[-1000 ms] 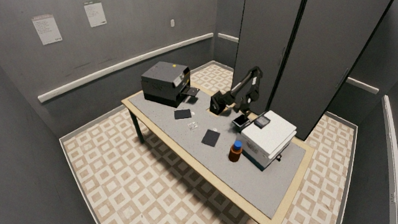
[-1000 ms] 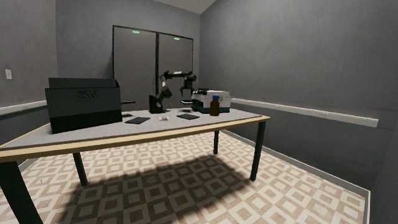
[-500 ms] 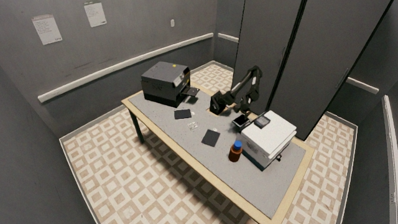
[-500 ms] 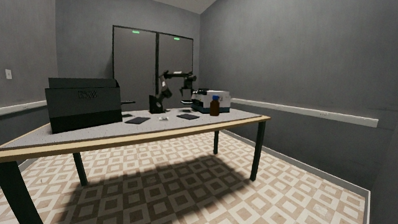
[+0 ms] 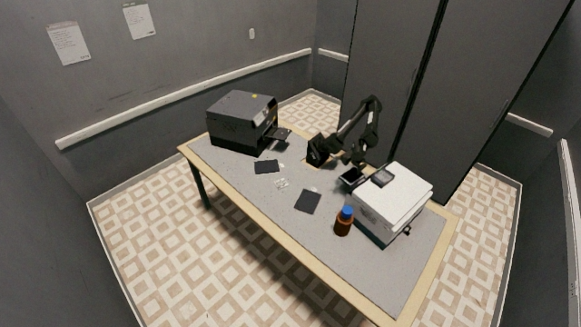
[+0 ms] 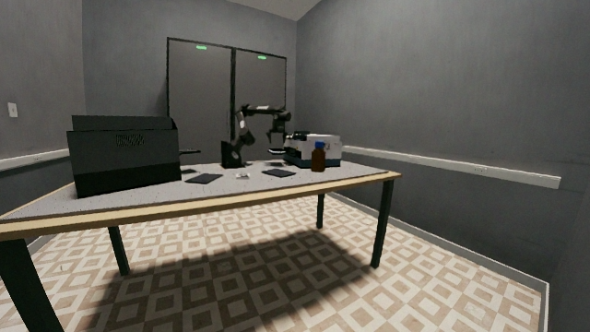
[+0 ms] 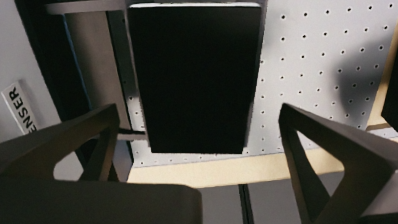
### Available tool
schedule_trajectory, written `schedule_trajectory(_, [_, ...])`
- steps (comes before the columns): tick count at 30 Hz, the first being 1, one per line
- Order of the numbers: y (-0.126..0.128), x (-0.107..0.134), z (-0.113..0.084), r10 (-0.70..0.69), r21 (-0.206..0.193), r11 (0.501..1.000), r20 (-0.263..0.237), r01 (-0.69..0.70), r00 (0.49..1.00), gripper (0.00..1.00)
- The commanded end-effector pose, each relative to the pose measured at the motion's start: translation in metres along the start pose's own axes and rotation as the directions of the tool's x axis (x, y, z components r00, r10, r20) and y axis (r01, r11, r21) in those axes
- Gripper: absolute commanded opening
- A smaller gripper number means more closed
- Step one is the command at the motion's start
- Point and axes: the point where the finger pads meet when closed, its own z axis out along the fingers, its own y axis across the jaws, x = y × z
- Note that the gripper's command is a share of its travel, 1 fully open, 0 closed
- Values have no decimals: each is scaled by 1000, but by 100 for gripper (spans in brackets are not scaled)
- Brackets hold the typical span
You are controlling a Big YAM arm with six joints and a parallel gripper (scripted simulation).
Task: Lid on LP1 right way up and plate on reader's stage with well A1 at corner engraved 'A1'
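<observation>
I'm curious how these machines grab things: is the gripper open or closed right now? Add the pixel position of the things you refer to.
Open: the gripper (image 5: 357, 167) (image 6: 277, 138) (image 7: 198, 112)'s two fingers stand wide apart in the wrist view, with nothing pinched between them.

your plate (image 5: 351, 177) (image 6: 277, 150) (image 7: 197, 80): black-topped, rectangular, pale-edged; lying flat beside the white dispenser (image 5: 392, 195) (image 6: 332, 147) (image 7: 17, 65). you cannot make out the lid separately.

your bottle (image 5: 343, 223) (image 6: 318, 160): amber, blue-capped; upright on the desk (image 5: 254, 195) (image 6: 152, 201) (image 7: 295, 65), near the dispenser.

your reader (image 5: 241, 111) (image 6: 124, 154): dark grey, boxy; at the desk's other end.
</observation>
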Motion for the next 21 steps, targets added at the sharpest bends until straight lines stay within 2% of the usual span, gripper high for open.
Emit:
schedule_trajectory(1, [-1,0,5,0,5,1000,-13,0,1000,100])
schedule_trajectory(10, [4,1,3,-6,-4,1000,6,6,1000,100])
schedule_trajectory(21, [2,5,8,-1,-4,1000,-5,1,1000,100])
